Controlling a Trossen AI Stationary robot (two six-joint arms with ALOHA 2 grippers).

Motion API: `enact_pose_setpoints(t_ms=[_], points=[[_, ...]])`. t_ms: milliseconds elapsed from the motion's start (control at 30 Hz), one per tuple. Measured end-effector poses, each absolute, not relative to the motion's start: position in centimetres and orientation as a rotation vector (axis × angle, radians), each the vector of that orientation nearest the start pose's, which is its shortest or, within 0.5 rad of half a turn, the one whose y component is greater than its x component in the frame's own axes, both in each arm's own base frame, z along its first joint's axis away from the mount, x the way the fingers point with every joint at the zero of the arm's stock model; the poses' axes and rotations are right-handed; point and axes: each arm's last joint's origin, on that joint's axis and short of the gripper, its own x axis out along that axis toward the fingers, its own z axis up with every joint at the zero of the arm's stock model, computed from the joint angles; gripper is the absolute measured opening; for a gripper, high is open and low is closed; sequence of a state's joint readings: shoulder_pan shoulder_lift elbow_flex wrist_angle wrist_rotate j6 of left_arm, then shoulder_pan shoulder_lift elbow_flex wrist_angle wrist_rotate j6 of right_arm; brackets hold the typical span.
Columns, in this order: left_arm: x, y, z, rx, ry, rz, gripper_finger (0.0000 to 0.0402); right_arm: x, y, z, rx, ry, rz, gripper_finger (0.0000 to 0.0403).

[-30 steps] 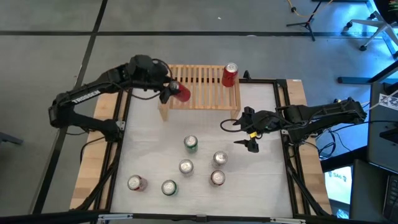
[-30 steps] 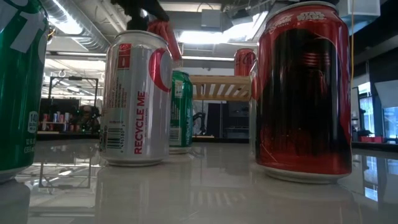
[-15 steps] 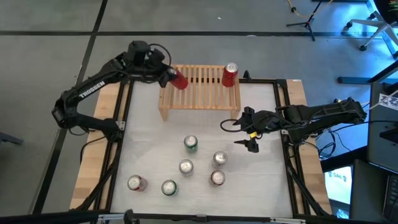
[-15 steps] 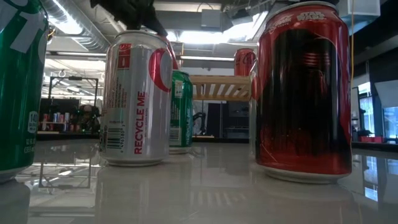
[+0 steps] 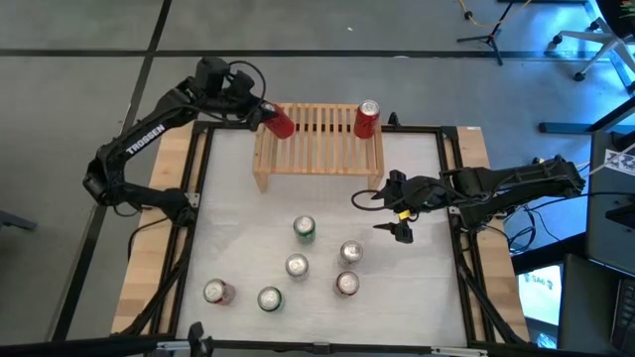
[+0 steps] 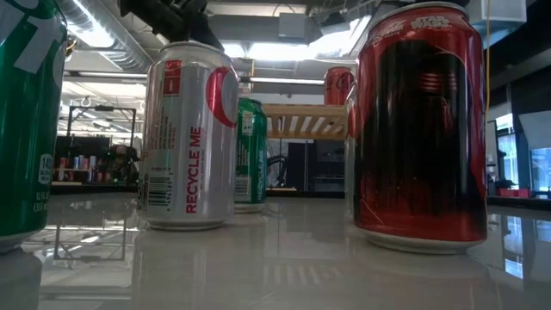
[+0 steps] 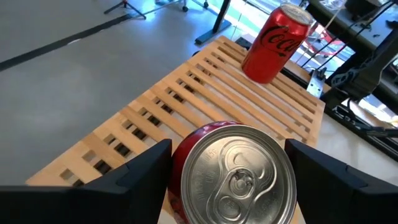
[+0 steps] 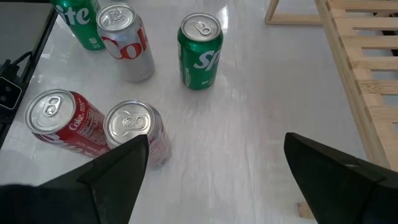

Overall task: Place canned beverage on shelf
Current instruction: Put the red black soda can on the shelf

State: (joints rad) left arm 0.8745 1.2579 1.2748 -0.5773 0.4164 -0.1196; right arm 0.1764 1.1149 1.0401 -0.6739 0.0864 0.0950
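My left gripper (image 5: 270, 117) is shut on a red can (image 5: 281, 124) held over the far left corner of the light-wood slatted shelf (image 5: 317, 149). In the left wrist view the can's silver top (image 7: 233, 174) faces the camera, with the shelf's slats (image 7: 205, 99) beneath it. A second red can (image 5: 367, 119) stands upright on its base at the shelf's far right end (image 7: 277, 43). My right gripper (image 5: 397, 210) hangs open over the table's right side with nothing between its fingers (image 8: 118, 177). My left gripper pinches the red can's side wall (image 7: 177, 168) between its two fingers, one on each side, just below the can's top rim. The fingers slant down from the table's left far side and run along the can. The can is tilted, top toward the wrist, clear of the shelf.
Several cans stand upright on the white table (image 5: 417, 288) near its front: two green (image 5: 305, 229) (image 5: 270, 298), silver ones (image 5: 350, 253) (image 5: 297, 266) and red ones (image 5: 346, 284). The shelf's middle slats (image 5: 322, 124) are bare. A black frame (image 5: 451, 178) borders the table.
My left gripper has carried the red can toward the table's far edge and slightly left, from above the shelf's near left part to its far left corner, rolling a little. The can stays tilted and clear of the slats. The right arm has kept still.
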Motion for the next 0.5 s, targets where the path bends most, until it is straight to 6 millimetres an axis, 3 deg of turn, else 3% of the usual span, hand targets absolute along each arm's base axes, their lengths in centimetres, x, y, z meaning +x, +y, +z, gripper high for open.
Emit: enact_pose_setpoints(t_ms=[500], points=[[17.27,19.08,36.15,-0.487,0.513,0.488,0.0269,22.03,3.67,31.63,-0.008,0.746,0.05,0.037]])
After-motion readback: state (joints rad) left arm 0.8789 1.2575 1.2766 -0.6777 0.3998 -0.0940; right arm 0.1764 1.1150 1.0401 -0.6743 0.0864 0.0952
